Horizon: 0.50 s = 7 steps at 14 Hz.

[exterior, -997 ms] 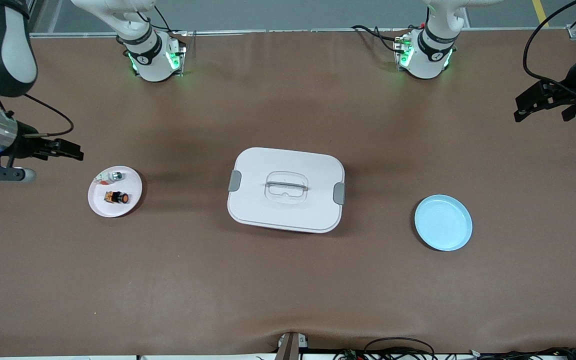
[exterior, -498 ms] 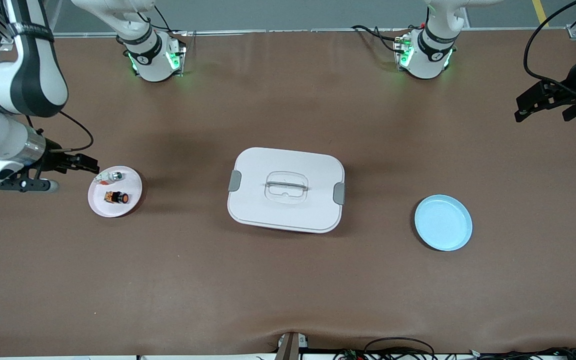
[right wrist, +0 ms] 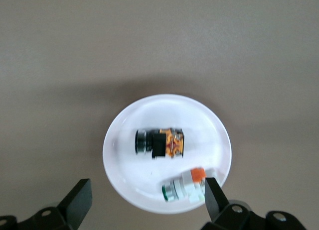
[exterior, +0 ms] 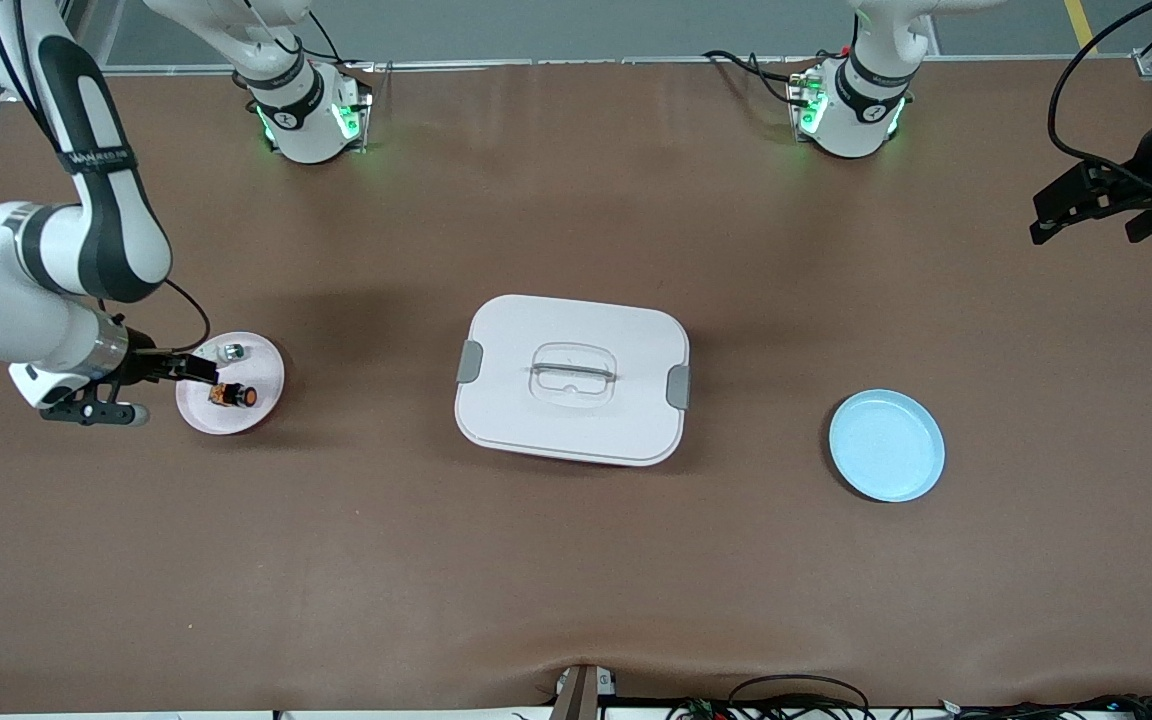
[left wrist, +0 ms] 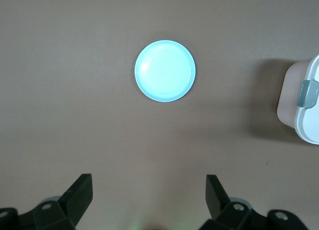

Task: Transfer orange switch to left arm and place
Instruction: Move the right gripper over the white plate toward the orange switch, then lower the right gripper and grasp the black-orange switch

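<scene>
A: What was on the tabletop (exterior: 576, 580)?
B: Matte brown sheet, a bit wrinkled at the edge nearest the front camera. In the middle sat the large white rounded-rectangular plastic box (exterior: 572, 379), lid on, grey latches at both ends, clear recessed handle on top. A small round glossy light-blue plate (exterior: 886, 445) lay toward the left arm's end, a small round pale pink plate (exterior: 261, 405) toward the right arm's end.

A: The switch?
B: The tiny black cylindrical orange switch (exterior: 233, 396) lay on its side in the pink plate, orange cap pointing toward the box, orange-patterned band on the body (right wrist: 160, 143). Beside it on the same plate, farther from the front camera, lay a small silver-and-white part with a red bit (exterior: 231, 351).

A: Right hand?
B: The right hand (exterior: 198, 370) was low over the pink plate's rim, black fingers (right wrist: 79, 197) spread wide, holding nothing, not touching the switch.

A: Left?
B: The left hand (exterior: 1086, 203) waited up over the left arm's end of the tabletop, fingers (left wrist: 79, 192) wide apart, nothing held; its wrist view looked down on the blue plate (left wrist: 165, 70) and one corner of the box (left wrist: 301, 105).
</scene>
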Each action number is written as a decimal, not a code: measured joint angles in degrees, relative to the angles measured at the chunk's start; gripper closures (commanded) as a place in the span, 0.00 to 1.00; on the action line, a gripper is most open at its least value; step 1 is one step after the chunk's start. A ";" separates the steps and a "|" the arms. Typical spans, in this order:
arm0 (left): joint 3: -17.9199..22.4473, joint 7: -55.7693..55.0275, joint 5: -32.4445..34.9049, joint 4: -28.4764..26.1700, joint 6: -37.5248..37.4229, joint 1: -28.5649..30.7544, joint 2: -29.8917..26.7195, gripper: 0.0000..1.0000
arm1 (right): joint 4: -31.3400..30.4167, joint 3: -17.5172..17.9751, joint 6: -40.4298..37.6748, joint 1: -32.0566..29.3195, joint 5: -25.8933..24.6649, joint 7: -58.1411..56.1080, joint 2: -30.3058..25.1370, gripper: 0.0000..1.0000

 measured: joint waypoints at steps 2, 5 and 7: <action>0.00 0.00 0.00 0.00 0.00 0.00 0.00 0.00 | 0.02 -0.05 2.53 -0.20 0.00 0.00 2.10 0.00; 0.01 0.00 0.00 0.00 0.00 0.00 0.00 0.00 | 0.02 -0.10 4.75 -1.07 0.00 0.00 4.44 0.00; 0.01 0.00 0.00 0.00 0.00 0.00 0.00 0.00 | 0.03 -0.11 5.65 -1.28 0.05 0.00 6.04 0.00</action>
